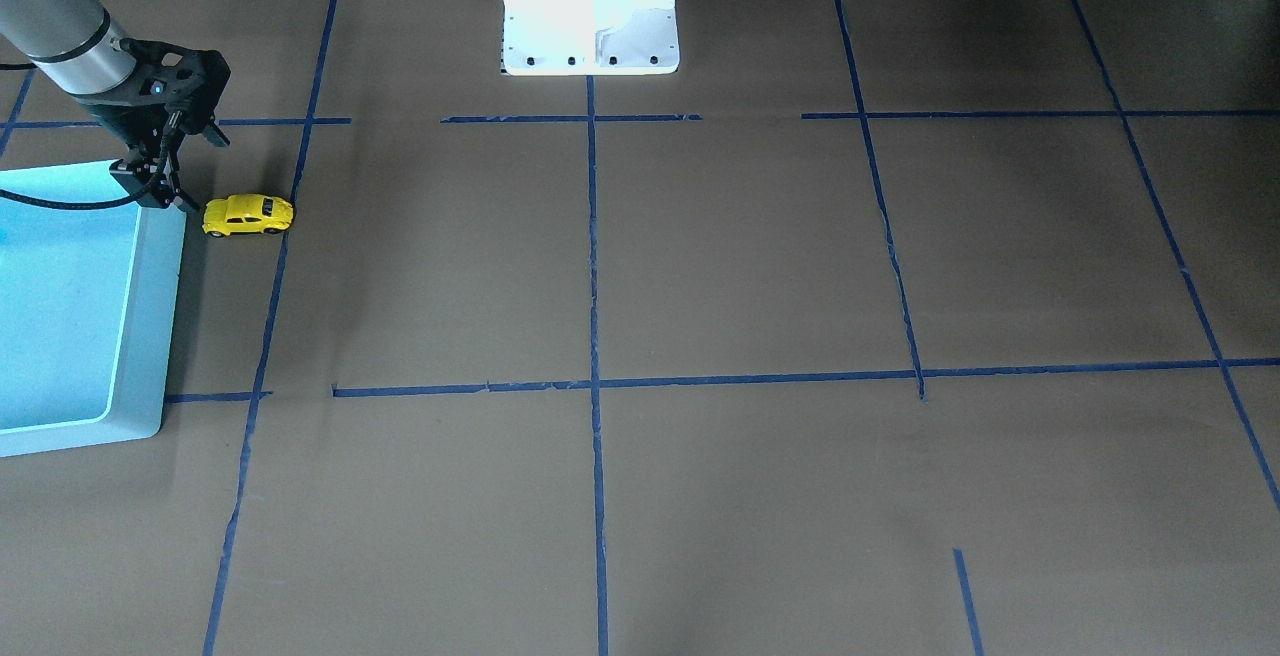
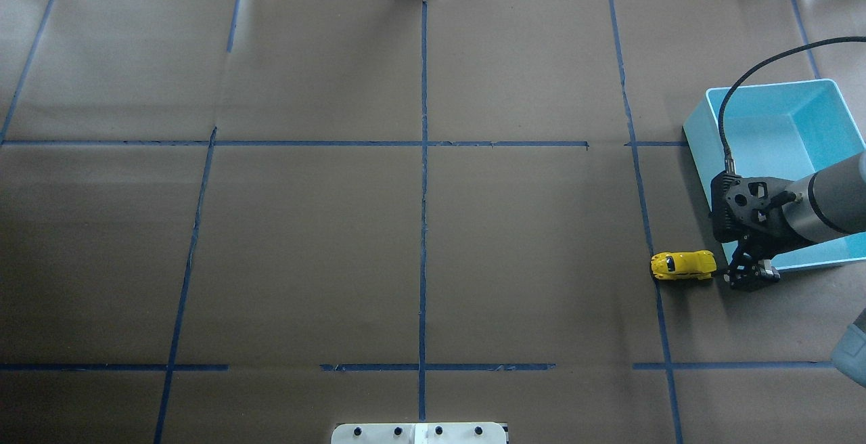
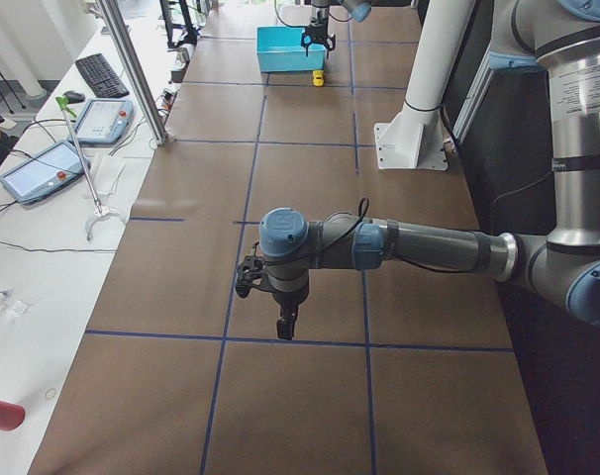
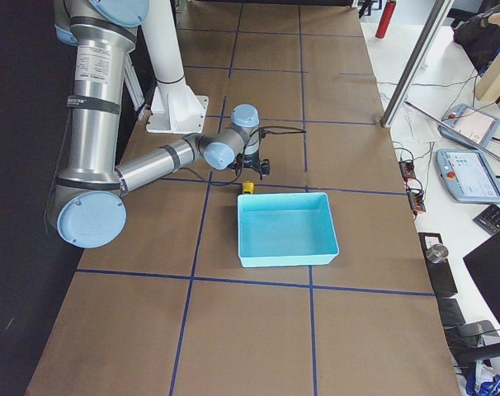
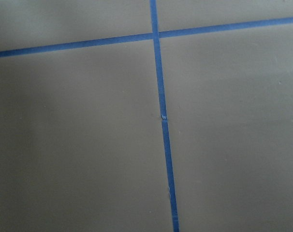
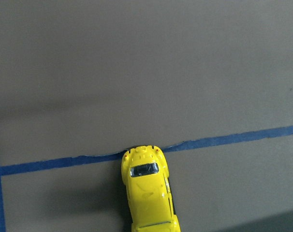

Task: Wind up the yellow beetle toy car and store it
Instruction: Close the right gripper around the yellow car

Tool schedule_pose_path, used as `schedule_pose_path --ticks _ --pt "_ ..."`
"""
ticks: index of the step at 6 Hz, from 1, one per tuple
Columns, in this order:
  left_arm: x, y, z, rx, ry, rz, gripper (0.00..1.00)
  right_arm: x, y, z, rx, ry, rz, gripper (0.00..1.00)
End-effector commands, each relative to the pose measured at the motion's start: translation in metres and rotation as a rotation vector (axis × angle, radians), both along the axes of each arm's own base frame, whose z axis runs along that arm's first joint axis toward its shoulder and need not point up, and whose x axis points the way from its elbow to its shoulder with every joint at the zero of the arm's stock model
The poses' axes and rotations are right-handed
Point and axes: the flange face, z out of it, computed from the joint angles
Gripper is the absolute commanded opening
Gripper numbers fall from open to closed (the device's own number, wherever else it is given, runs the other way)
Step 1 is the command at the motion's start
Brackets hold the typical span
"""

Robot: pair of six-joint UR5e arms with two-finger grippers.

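Right end effector [image 1: 170, 198] hangs low over the bench [image 1: 700, 266], with its tips some way above the surface. Its jaws stand wide apart. It holds nothing.

I see three risks from here. The yellow beetle toy car [image 1: 248, 215] stands on its wheels, so a finger that touches it from one side could push it and make it roll away before the jaws close. The car is also very small, and a grip that is a little off centre may slip from the rounded body. The blue bin [image 1: 160, 336] is just beside the end effector, so a sideways correction could knock its wall.

The car stands near the bench's right end, beside the bin's corner that is nearest to the robot. One end of it touches a blue tape line [image 6: 224, 140]. It is below and beside the end effector's tips, on the side toward the middle of the bench; they do not touch.

Left end effector [image 3: 286, 325] is far away, near the bench's left end, and its jaws also stand wide apart.
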Motion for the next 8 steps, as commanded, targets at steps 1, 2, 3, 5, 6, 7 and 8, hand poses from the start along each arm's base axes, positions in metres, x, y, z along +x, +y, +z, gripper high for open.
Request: schedule_pose_path --ticks 1,2,3,5,6,7,8 --pt "-0.001 0.001 0.005 -0.009 -0.001 0.0 1.0 -0.023 0.006 0.036 0.004 -0.006 -0.052 1.0" --pt "-0.001 0.001 0.005 -0.004 -0.004 0.002 1.0 -0.038 0.011 0.032 0.005 -0.013 -0.084 1.0" --pt "-0.002 0.002 0.007 -0.011 -0.004 -0.001 1.0 -0.042 0.015 0.03 0.006 -0.018 -0.097 1.0" --pt "-0.002 0.003 0.009 -0.016 -0.004 -0.003 1.0 -0.048 0.021 0.033 0.003 -0.013 -0.116 1.0" --pt "-0.002 0.009 0.02 -0.039 -0.001 -0.002 1.0 -0.051 0.022 0.036 0.001 -0.009 -0.123 1.0" --pt "-0.003 0.01 0.022 -0.042 -0.002 -0.002 1.0 -0.051 0.022 0.039 -0.001 -0.003 -0.123 1.0" --pt "-0.007 0.01 0.027 -0.043 -0.002 -0.009 1.0 -0.051 0.022 0.041 -0.004 0.0 -0.123 1.0"
